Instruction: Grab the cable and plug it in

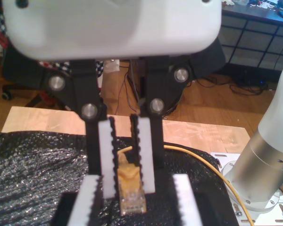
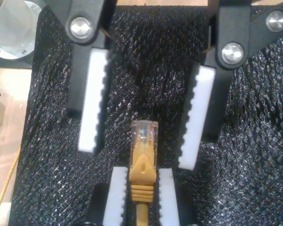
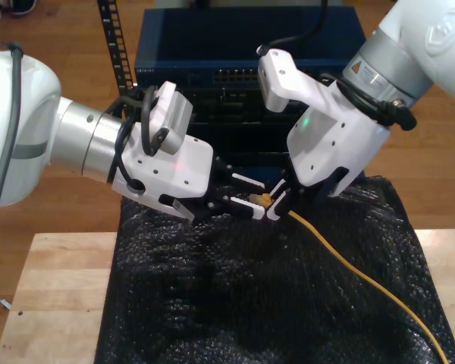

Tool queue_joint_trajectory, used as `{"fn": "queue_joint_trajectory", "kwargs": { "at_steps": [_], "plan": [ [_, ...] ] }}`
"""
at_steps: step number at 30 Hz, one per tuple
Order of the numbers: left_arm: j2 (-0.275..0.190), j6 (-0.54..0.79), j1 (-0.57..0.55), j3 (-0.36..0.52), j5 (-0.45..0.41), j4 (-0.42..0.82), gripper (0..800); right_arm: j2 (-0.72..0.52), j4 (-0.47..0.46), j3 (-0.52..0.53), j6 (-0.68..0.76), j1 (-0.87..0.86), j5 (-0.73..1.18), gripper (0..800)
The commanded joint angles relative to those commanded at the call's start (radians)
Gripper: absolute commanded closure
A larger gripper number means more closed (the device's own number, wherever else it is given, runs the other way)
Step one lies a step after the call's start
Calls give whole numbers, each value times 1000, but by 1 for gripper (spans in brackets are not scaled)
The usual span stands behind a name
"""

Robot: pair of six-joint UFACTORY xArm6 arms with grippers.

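Observation:
The yellow-orange cable point(image 3: 364, 282) runs across the black mat from the exterior view's lower right up to its plug point(image 3: 262, 199). My first gripper point(image 1: 128, 192), on the arm at the exterior view's right point(image 3: 277, 205), is shut on the cable's yellow boot point(image 1: 130, 181) just behind the clear plug tip. My second gripper point(image 2: 137, 156), on the arm at the exterior view's left point(image 3: 245, 199), faces it and is open. Its white pads point(image 2: 92, 101) stand wide on either side of the clear plug point(image 2: 144, 134) without touching it.
A black textured mat point(image 3: 235, 303) covers the wooden table point(image 3: 53, 303). Behind the grippers stands a dark blue rack unit point(image 3: 243, 45) with a row of ports point(image 3: 235, 76). An arm's white base point(image 1: 266, 165) rises beside the mat.

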Motion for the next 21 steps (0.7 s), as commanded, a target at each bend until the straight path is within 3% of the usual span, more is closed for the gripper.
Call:
{"fn": "queue_joint_trajectory", "kwargs": {
  "at_steps": [21],
  "plan": [
    [2,-11,5,3,-5,0,753,2,2,0,0,2,2,766]
  ]
}}
